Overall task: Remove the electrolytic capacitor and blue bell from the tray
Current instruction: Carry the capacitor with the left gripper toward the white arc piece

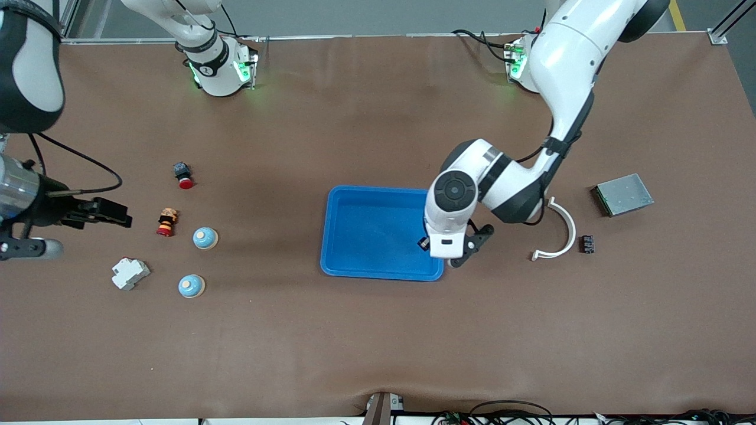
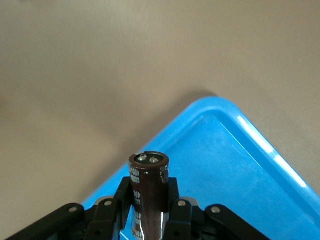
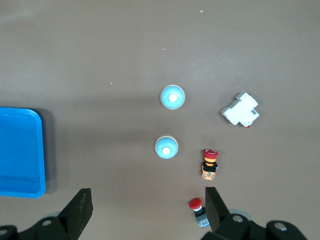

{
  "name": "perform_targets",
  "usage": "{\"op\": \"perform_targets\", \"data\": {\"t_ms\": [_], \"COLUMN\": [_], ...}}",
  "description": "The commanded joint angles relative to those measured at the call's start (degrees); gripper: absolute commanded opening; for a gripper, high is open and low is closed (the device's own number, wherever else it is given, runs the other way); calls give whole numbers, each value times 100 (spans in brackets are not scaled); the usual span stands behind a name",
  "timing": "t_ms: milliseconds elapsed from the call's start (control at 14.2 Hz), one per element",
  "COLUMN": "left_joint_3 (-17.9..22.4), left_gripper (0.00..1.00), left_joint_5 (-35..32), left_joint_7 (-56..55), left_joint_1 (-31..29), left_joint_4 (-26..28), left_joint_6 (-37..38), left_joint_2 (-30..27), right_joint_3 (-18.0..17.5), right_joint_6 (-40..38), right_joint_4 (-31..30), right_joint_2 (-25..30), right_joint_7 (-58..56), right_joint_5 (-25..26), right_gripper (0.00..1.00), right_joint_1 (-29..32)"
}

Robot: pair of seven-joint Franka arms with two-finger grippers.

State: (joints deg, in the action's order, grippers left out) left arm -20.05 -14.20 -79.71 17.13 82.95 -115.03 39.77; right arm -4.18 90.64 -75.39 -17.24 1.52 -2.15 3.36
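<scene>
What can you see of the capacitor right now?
The capacitor is a dark brown cylinder with a glossy sleeve, pale printing down its side and two small silver terminals on its end face. The left gripper is shut on its body, one finger on each side, and nothing else touches it. It hangs in the air over the corner of the blue tray nearest the left arm's end.

Tabletop [image 1: 378, 342]: brown matte covering, evenly lit, smooth at the edge nearest the front camera. Grey floor [image 1: 378, 15] above its top edge; yellow floor line [image 1: 678, 15]; aluminium frame corner [image 1: 717, 35].
</scene>
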Motion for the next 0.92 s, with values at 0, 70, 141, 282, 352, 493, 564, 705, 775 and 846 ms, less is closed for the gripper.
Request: {"op": "perform_targets", "data": {"t_ms": [0, 70, 141, 282, 352, 493, 564, 705, 775, 846], "left_joint_3": [-43, -43, -51, -60, -52, -51, -60, -60, -60, -60], "left_gripper": [0, 0, 0, 0, 0, 0, 0, 0, 0, 0], "left_joint_5": [14, 31, 23, 84, 93, 93, 84, 76, 75, 49], "left_joint_7": [875, 1174, 1446, 2070, 2299, 2704, 2958, 3434, 3540, 3663], "left_joint_1": [-192, -279, -437, -596, -710, -938, -1113, -1360, -1466, -1571], "left_joint_4": [107, 107, 116, 142, 168, 396, 493, 791, 958, 1151], "left_joint_6": [419, 577, 718, 999, 1079, 1097, 1097, 992, 844, 677], "left_joint_2": [-268, -338, -382, -470, -531, -689, -734, -927, -1015, -1102], "right_joint_3": [-101, -74, -48, -65, -57, -48, -48, -57, -57, -57], "right_joint_6": [-151, -299, -466, -494, -512, -520, -555, -713, -723, -723], "right_joint_4": [50, 50, 50, 68, 68, 51, 24, 15, -2, -28], "right_joint_2": [299, 405, 414, 415, 432, 624, 721, 775, 784, 827], "right_joint_7": [121, 121, 34, 33, 24, 42, 94, 130, 156, 200], "right_joint_5": [40, 40, 40, -39, -22, 31, 39, 31, 31, 31], "right_gripper": [100, 100, 100, 100, 100, 100, 100, 100, 100, 100], "right_joint_1": [104, 121, 165, 419, 438, 438, 438, 447, 438, 447]}}
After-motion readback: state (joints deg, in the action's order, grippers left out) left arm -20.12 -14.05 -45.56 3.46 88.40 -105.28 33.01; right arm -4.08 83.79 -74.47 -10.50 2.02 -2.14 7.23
